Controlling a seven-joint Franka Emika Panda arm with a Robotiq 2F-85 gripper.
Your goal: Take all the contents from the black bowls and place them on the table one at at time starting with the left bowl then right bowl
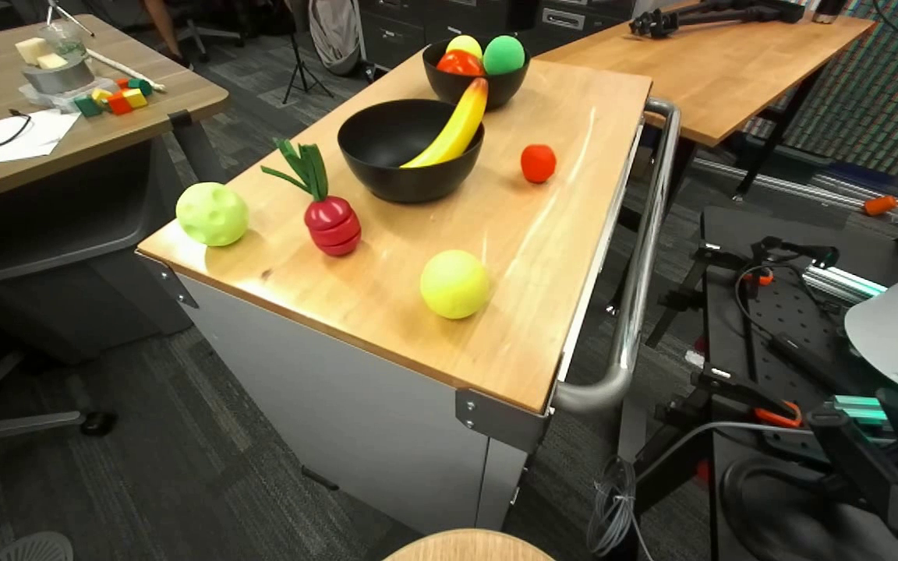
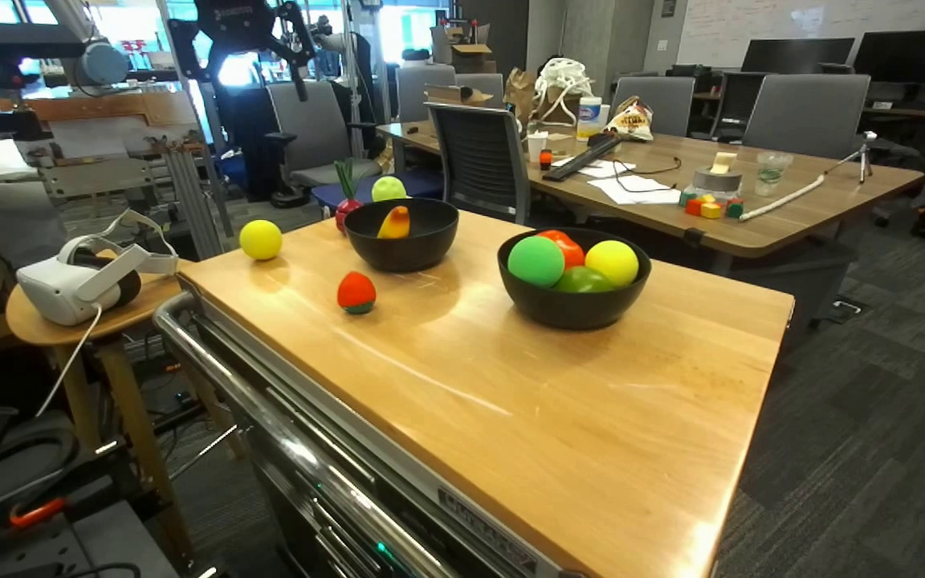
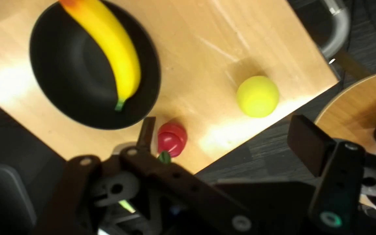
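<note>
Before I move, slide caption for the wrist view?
Open gripper in foreground, banana leaning in a black bowl, yellow ball and red vegetable on the table.

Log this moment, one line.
gripper: open, empty | black bowl: banana | second bowl: green ball, yellow ball, red piece, green piece | table: lime ball, lone yellow ball, radish, red toy | emptying: unfinished
</note>
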